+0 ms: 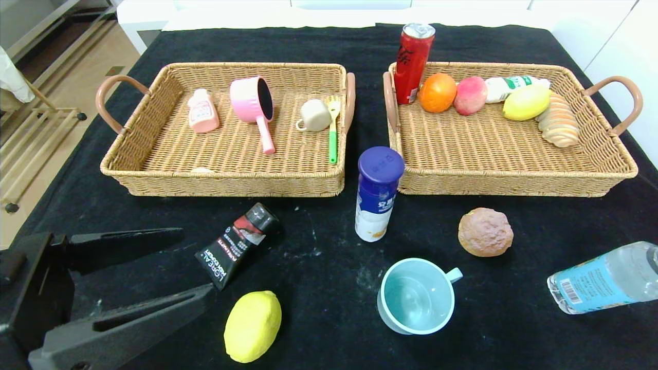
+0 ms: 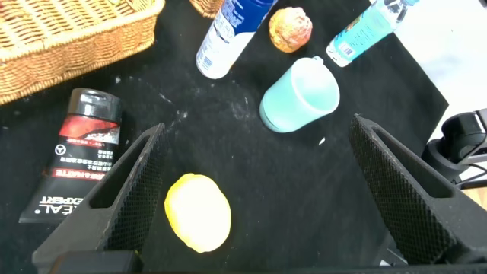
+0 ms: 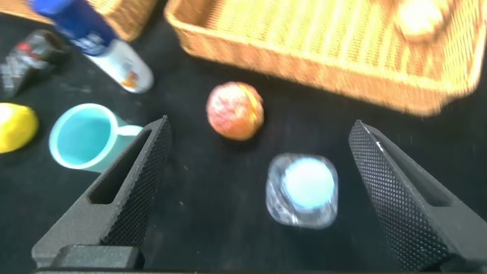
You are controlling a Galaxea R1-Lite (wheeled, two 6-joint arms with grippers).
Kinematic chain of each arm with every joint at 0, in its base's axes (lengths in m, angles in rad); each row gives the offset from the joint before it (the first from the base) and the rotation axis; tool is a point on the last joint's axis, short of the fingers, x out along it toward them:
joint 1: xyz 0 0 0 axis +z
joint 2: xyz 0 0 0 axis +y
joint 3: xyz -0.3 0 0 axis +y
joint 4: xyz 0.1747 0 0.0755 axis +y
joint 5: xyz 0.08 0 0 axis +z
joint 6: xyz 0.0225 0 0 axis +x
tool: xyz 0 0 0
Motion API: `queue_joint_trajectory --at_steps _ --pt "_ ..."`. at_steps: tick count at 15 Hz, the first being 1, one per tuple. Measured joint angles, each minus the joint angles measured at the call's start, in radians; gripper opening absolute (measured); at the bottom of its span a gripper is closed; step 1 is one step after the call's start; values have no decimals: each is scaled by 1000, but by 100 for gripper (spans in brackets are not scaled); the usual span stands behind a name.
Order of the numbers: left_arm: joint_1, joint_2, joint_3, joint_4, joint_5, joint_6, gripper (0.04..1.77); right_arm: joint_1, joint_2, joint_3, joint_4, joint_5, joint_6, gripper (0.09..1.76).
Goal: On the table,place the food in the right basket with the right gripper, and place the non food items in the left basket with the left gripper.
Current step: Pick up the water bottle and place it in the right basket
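Note:
On the black cloth lie a yellow lemon (image 1: 253, 326) (image 2: 198, 211), a black tube (image 1: 237, 244) (image 2: 80, 152), a teal cup (image 1: 417, 296) (image 3: 82, 137), a blue-capped bottle (image 1: 378, 194), a brown bun (image 1: 485, 232) (image 3: 236, 111) and a water bottle (image 1: 606, 277) (image 3: 302, 190). My left gripper (image 1: 195, 262) (image 2: 257, 125) hangs open at the front left, well above the tube and lemon, holding nothing. The right gripper (image 3: 260, 125) is open over the water bottle and out of the head view. Behind stand the left basket (image 1: 231, 180) and right basket (image 1: 514, 185).
The left basket holds a pink bottle (image 1: 203, 110), pink pot (image 1: 252, 100), cream cup (image 1: 314, 115) and fork (image 1: 333, 128). The right one holds a red can (image 1: 414, 61), orange (image 1: 437, 92), peach (image 1: 470, 95), lemon (image 1: 526, 102) and bread (image 1: 559, 126).

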Motion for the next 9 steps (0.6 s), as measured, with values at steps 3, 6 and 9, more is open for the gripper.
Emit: queue_joint_trajectory --at_steps 3,6,9 --pt "0 3 1 0 0 0 172 -1 1 29 0 -97 39 171" --pt "0 5 2 0 0 2 172 -15 5 90 4 -113 54 171" --pt "0 5 2 0 0 1 172 -40 27 130 -3 -114 61 171"
